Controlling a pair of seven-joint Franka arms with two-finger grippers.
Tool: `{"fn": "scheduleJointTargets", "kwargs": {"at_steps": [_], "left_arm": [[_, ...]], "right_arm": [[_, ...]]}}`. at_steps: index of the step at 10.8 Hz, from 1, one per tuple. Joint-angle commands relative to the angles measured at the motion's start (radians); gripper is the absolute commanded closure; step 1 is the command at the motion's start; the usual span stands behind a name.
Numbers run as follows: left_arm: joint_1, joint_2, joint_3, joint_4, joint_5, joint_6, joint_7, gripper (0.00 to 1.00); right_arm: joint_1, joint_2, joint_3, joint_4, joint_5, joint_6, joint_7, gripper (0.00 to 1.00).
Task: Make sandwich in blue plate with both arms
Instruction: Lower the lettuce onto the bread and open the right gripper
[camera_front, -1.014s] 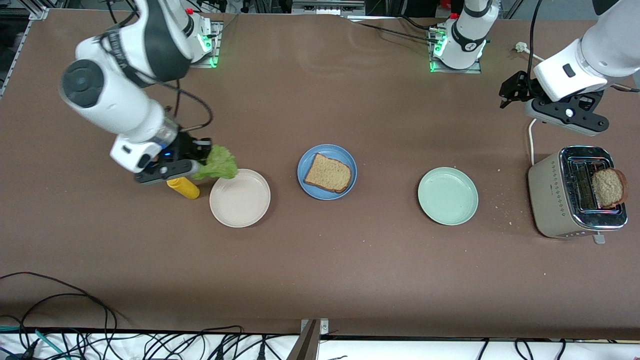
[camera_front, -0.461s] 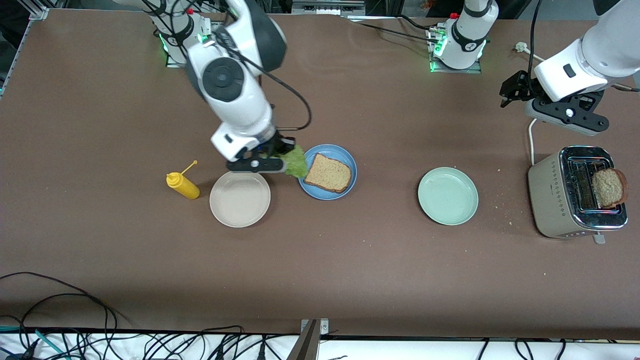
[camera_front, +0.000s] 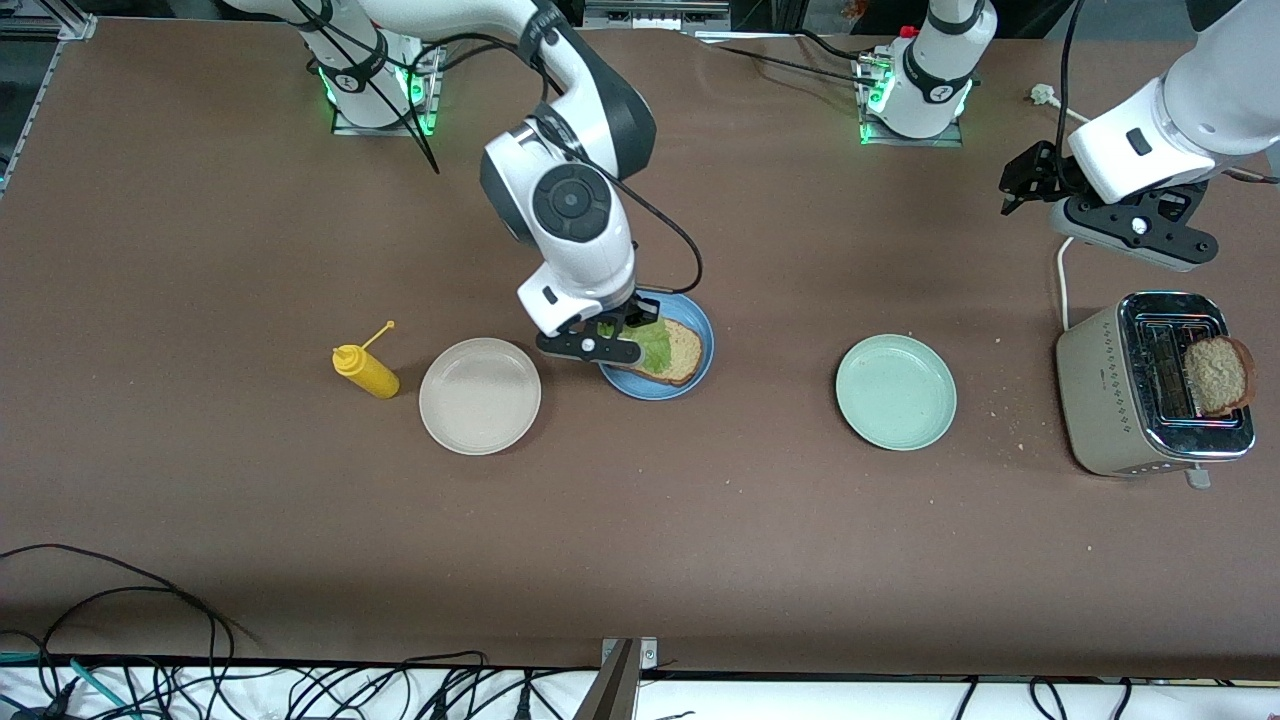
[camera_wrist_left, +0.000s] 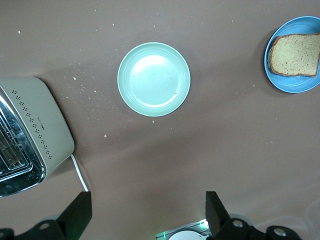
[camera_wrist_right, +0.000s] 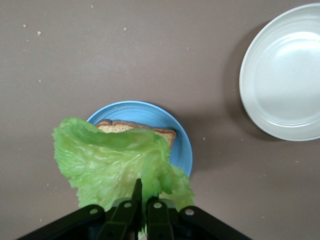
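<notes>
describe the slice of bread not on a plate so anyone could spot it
Start at the beige toaster at the left arm's end of the table. The bread slice sticks up from its slot, round-topped with a dark crust; the other slice lies flat on the blue plate.

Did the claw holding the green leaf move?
Yes. The right claw carried the ruffled green lettuce leaf from over the small yellow bottle, past the round beige plate, to over the round blue plate.

My right hand (camera_front: 628, 335) holds the lettuce (camera_front: 652, 345) over the bread slice (camera_front: 680, 353) on the middle plate (camera_front: 700, 378); two other plates (camera_front: 480, 395) (camera_front: 895, 391) flank it; my left hand (camera_front: 1025, 180) waits above the toaster (camera_front: 1150, 400) at its end of the tabletop (camera_front: 700, 540).
</notes>
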Motion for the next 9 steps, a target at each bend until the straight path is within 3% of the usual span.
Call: {"fn": "scheduleJointTargets", "kwargs": {"at_steps": [1,3,7,9], "left_arm": [[-0.001,0.006,0.001,0.022,0.011,-0.024,-0.002,0.0],[-0.001,0.006,0.002,0.022,0.011,-0.024,-0.002,0.0],[-0.001,0.006,0.002,0.024,0.011,-0.024,-0.002,0.0],[-0.001,0.008,0.002,0.024,0.011,-0.024,-0.002,0.0]], "right_arm": [[0.043,0.105,-0.004,0.049,0.012,0.072,0.065,1.0],[0.063,0.091,0.01,-0.06,0.018,0.181,0.067,1.0],[0.053,0.054,0.074,-0.161,-0.005,0.21,0.07,1.0],[0.019,0.007,0.125,-0.267,-0.042,0.288,0.07,1.0]]}}
